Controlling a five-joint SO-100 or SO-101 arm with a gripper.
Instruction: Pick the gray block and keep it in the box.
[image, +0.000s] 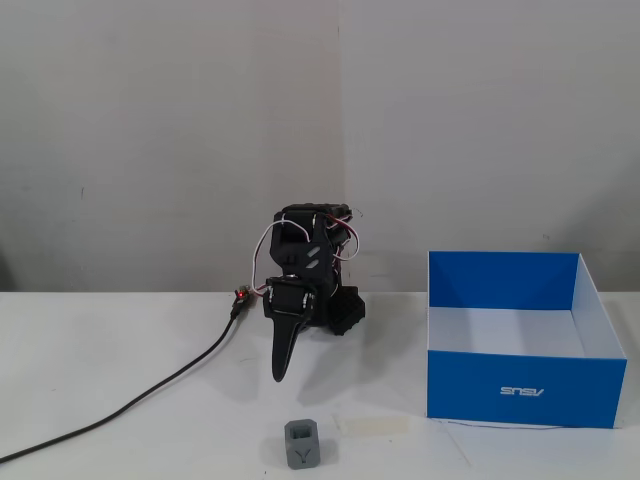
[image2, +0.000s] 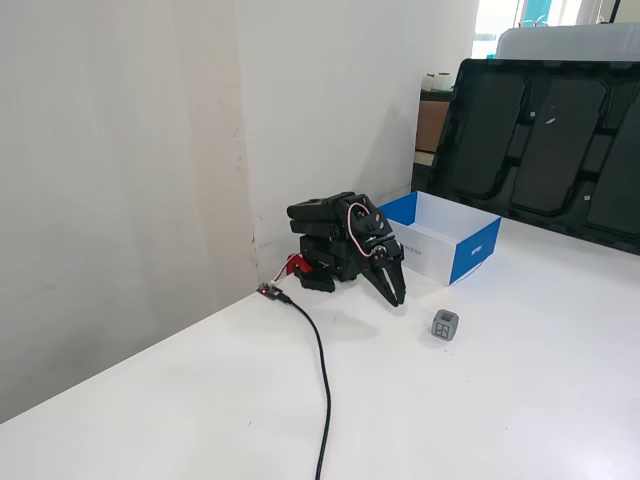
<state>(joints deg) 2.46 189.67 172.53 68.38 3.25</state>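
You're basically at square one here: the gray block (image: 302, 445) sits on the table (image: 120, 350) near the blue ASUS box (image: 525, 388) but outside it, untouched, while your pincer (image: 279, 372) hangs folded, narrow and empty, so everything's left.

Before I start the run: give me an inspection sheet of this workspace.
Surface: white table, mostly bare.
Job's things: gray block on the table in front of the arm, apart from it; blue box open-topped, white inside, nothing seen in it.
Clutter: pale tape strip between block and box.
Gripper: gripper folded down, tip near the table, appears shut, holding nothing.
Cables: black cable running across the table from the arm's base.
Surroundings: plain wall; dark tray leaning behind the box.
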